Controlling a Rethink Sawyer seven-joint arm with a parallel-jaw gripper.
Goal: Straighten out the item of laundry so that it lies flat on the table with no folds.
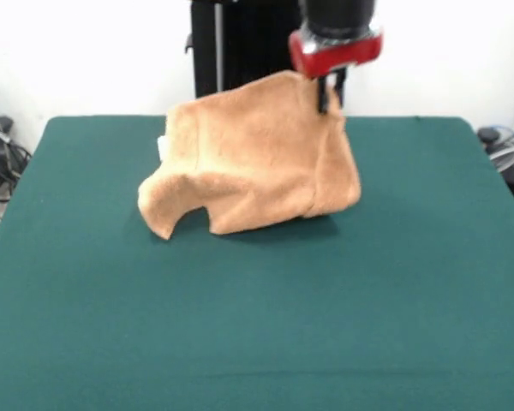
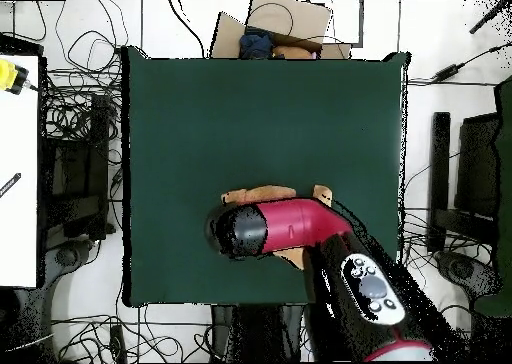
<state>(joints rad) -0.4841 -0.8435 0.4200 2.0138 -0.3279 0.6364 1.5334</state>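
Note:
The orange-tan towel (image 1: 257, 163) hangs in a draped, folded peak over the far middle of the green table (image 1: 257, 325). Its top edge is lifted, and its lower folds rest on the cloth. A small white tag (image 1: 162, 145) shows at its left edge. My gripper (image 1: 329, 96) comes down from above and is shut on the towel's raised top right corner. In the overhead view the red arm (image 2: 290, 225) covers most of the towel (image 2: 262, 193), so only narrow tan strips show around it.
The robot's black pedestal (image 1: 240, 43) stands behind the table's far edge. Cables and dark equipment (image 2: 75, 180) lie on the floor around the table. A cardboard box (image 2: 275, 28) sits beyond the table's edge opposite the robot.

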